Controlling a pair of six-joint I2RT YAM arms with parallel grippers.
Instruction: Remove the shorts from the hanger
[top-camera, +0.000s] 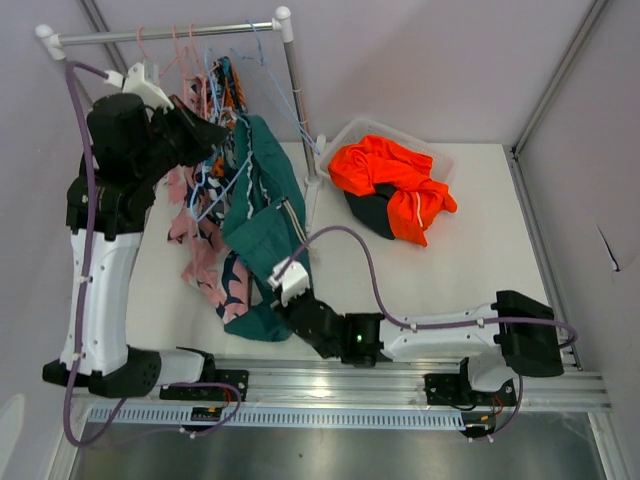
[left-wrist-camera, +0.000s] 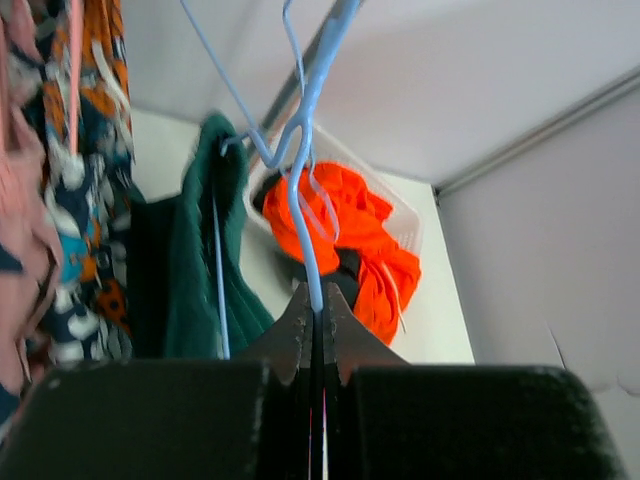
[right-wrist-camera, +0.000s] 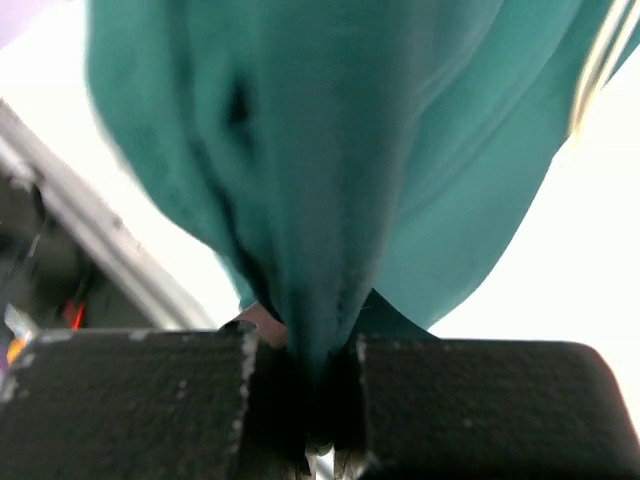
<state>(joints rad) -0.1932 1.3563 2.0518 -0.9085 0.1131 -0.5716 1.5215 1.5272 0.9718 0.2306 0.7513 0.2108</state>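
Left claw (left-wrist-camera: 314, 318) pinches the blue hanger (left-wrist-camera: 300, 200) below the rail (top-camera: 170, 33); right claw (right-wrist-camera: 305, 390) grips the teal shorts (right-wrist-camera: 330, 150). Tug hard and that wire could slip!

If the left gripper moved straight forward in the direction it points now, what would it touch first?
The left gripper is shut on the blue hanger, so it would push into that hanger's wire first. The orange shorts seem to lie further along the same line, though depth is unclear.

teal shorts (top-camera: 256, 218): hanging | pink printed shorts (top-camera: 198, 258): hanging | orange shorts (top-camera: 386, 172): crumpled heap
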